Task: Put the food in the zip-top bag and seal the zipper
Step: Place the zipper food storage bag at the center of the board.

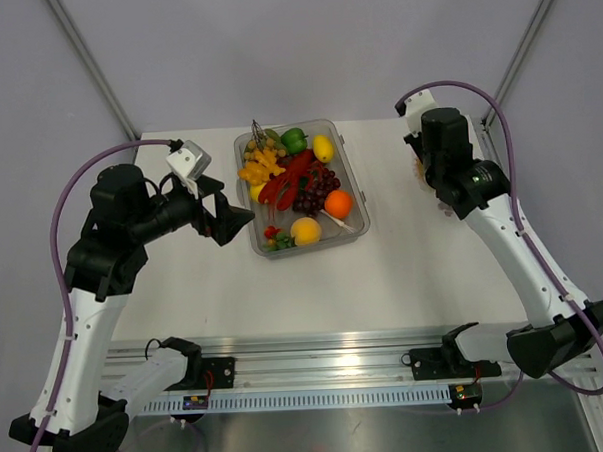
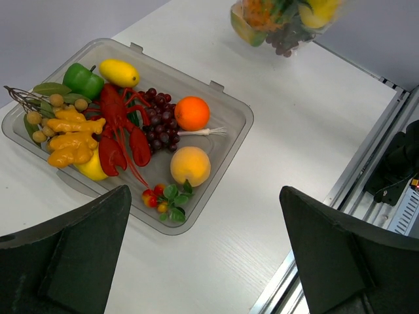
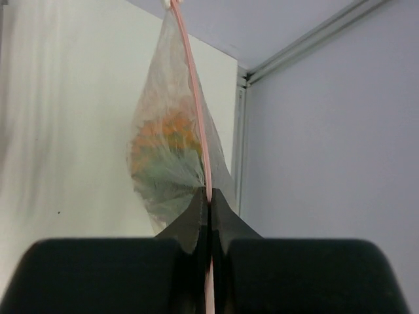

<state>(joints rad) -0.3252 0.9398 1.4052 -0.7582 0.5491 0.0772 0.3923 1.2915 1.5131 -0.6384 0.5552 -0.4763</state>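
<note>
White tabletop (image 1: pixel 414 281), tray (image 2: pixel 230 131) of food (image 2: pixel 192 112) mid-table, zip-top bag (image 3: pixel 167 157) at right edge.

I am holding my left arm (image 1: pixel 80 316) bent on the left side, its forearm reaching right. My left gripper (image 2: pixel 204 196) is standing spread wide, fingers angling downward. I am stretching my right arm (image 1: pixel 523 256) toward the far right. My right gripper (image 3: pixel 209 196) is pinching shut on the zipper (image 3: pixel 196 118). From above the wrist is hiding it, so it is probably pointing away.
</note>
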